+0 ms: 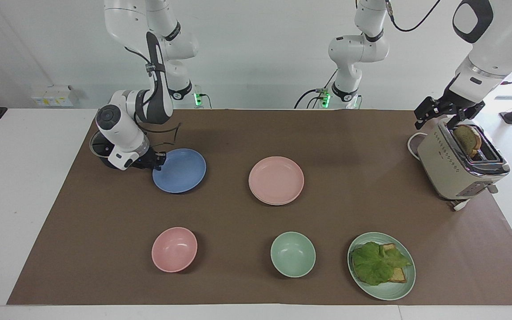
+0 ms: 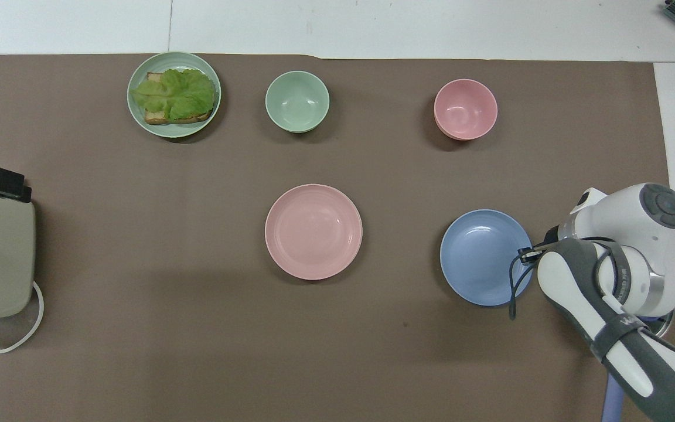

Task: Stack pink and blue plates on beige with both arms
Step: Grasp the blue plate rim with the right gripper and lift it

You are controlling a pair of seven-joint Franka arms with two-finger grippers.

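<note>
The blue plate (image 1: 182, 171) (image 2: 481, 258) lies toward the right arm's end of the table. My right gripper (image 1: 159, 160) (image 2: 526, 255) is low at the plate's rim and shut on it, on the side toward the right arm's end. The pink plate (image 1: 276, 180) (image 2: 313, 231) rests near the middle of the brown mat. A thin second rim shows under its edge, and I cannot tell its colour. The beige plate is hidden. My left gripper (image 1: 445, 113) hangs open over the toaster (image 1: 454, 169) and waits.
A pink bowl (image 1: 174, 249), a green bowl (image 1: 292, 254) and a green plate (image 1: 389, 291) with bread and lettuce line the edge farthest from the robots. The toaster holds a bread slice (image 1: 468, 138). A dark round container (image 1: 102, 153) sits under the right arm's wrist.
</note>
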